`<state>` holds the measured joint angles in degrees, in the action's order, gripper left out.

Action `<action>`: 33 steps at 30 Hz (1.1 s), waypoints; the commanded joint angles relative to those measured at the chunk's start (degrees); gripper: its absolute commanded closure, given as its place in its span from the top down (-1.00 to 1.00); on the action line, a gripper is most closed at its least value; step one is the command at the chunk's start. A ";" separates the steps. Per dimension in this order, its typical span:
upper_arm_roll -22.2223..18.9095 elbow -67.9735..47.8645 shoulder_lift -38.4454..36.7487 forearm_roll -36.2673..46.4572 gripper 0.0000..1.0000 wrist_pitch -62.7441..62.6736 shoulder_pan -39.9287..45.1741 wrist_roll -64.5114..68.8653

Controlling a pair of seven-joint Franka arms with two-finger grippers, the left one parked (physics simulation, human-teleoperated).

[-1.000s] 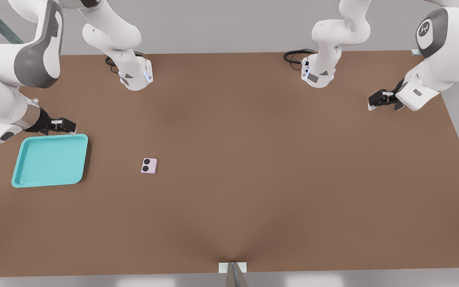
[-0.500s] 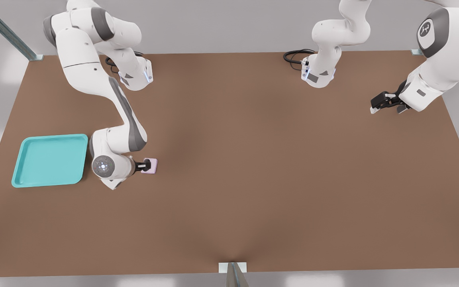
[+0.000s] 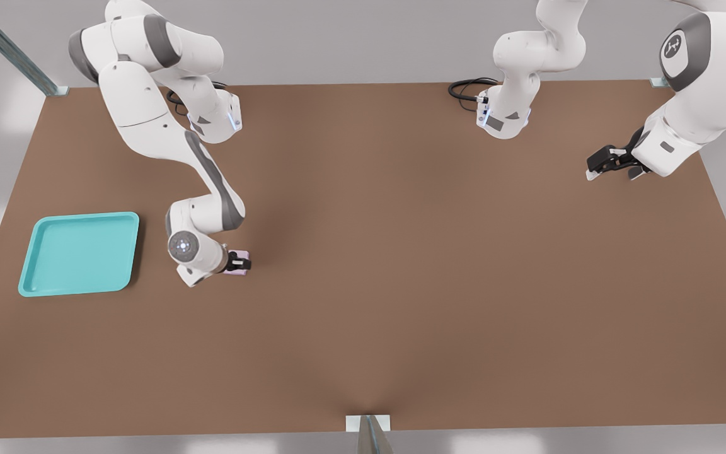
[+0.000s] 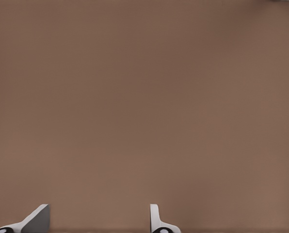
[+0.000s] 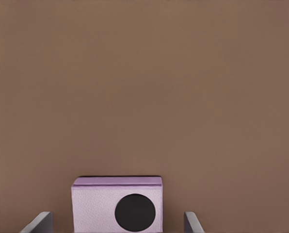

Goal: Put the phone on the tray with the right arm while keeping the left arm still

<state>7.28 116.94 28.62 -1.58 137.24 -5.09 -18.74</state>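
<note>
The right arm's gripper [image 3: 241,261] hangs over the small, stiff, likely light pink phone [image 5: 116,205]; fingers [image 5: 38,222] spread wide of its smooth sides, not yet pinching.

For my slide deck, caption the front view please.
Right arm's claw reaches the pink phone on the brown table, beside the turquoise tray.
</note>
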 commanded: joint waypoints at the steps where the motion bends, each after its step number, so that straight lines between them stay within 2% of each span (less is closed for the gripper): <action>1: 0.02 0.04 0.21 0.09 1.00 4.00 -0.18 -10.88; 16: 0.28 4.00 1.00 -0.53 0.99 8.22 -0.18 -12.64; 19: 0.28 4.00 1.26 -0.61 0.71 8.22 -0.18 -12.55; 22: 0.28 4.00 1.18 -0.61 0.56 8.13 -0.18 -12.28; 25: 0.28 4.00 0.56 -0.61 0.51 7.78 -0.18 -12.11; 29: 0.28 3.65 -5.68 -3.34 0.51 0.84 0.61 -10.79; 33: 0.28 3.74 -11.83 -3.43 0.51 -8.12 10.45 5.28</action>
<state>7.57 120.68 17.80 -4.09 137.27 3.78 -25.71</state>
